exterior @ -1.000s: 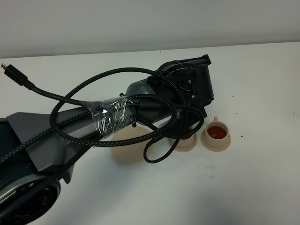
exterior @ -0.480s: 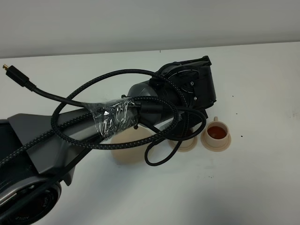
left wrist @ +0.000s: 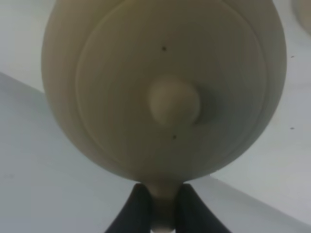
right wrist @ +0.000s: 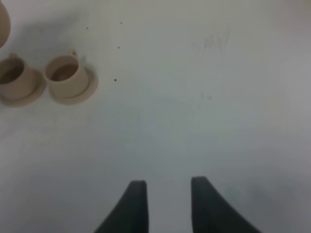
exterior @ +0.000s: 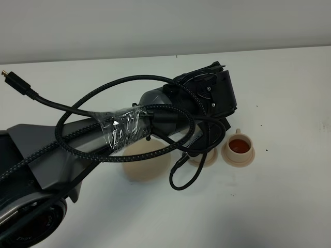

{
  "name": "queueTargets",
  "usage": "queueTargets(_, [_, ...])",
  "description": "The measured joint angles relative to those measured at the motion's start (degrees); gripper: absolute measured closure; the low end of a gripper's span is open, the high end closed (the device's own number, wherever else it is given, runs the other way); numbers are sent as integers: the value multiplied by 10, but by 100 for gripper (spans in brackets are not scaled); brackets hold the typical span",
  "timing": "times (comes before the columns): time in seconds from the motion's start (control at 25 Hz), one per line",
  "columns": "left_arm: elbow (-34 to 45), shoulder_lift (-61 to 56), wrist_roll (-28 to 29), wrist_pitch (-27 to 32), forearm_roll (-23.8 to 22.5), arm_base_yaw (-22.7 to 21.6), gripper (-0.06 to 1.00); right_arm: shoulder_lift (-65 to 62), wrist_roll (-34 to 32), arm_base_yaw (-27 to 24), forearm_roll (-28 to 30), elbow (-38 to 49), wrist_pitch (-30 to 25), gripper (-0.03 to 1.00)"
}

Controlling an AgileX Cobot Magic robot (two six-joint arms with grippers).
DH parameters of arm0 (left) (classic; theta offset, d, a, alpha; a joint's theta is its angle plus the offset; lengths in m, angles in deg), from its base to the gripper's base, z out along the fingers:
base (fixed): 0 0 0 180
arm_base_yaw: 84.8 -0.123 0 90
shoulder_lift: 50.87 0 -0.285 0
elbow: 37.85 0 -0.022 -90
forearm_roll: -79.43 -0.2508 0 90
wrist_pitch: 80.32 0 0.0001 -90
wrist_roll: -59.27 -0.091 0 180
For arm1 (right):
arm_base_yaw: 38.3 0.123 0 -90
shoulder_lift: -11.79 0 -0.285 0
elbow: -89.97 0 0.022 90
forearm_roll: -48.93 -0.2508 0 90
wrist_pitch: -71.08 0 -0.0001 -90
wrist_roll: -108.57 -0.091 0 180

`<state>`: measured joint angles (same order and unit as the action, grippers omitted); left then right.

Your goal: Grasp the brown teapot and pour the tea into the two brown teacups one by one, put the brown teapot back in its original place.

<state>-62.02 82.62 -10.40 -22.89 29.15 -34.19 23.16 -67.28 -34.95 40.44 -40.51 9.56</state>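
Observation:
The brown teapot (left wrist: 165,87) fills the left wrist view, seen lid-on with its knob (left wrist: 174,102) in the middle. My left gripper (left wrist: 163,196) is shut on the teapot's loop handle. In the exterior high view my left arm (exterior: 207,98) hides the teapot and hangs over the left teacup (exterior: 206,158), which only partly shows. The right teacup (exterior: 239,145) holds reddish-brown tea on its small saucer. The wide saucer (exterior: 145,164), the original place, lies bare to the left. My right gripper (right wrist: 167,191) is open above bare table, away from both teacups (right wrist: 64,74) (right wrist: 13,80).
A looped black cable (exterior: 181,178) hangs from the left arm, down beside the left teacup and the wide saucer. The white table (exterior: 279,196) stretches right and front of the cups. The table's back edge meets a grey wall (exterior: 165,26).
The left wrist has rolled slightly and its cable loop has dropped lower, toward the front of the left teacup. The right teacup and the wide saucer have stayed put.

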Motion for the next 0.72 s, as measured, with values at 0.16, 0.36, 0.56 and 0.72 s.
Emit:
queueTargets(0.16, [0,0,34,22,10,-3,82,0,0,0,0,0,0,73])
queueTargets(0.36, [0,0,80,49,29,-6,82,0,0,0,0,0,0,73])
queueTargets(0.56, [0,0,153,89,71,-15,82,0,0,0,0,0,0,73])
queueTargets(0.72, [-1,0,194,110,120,-23,82,0,0,0,0,0,0,73])
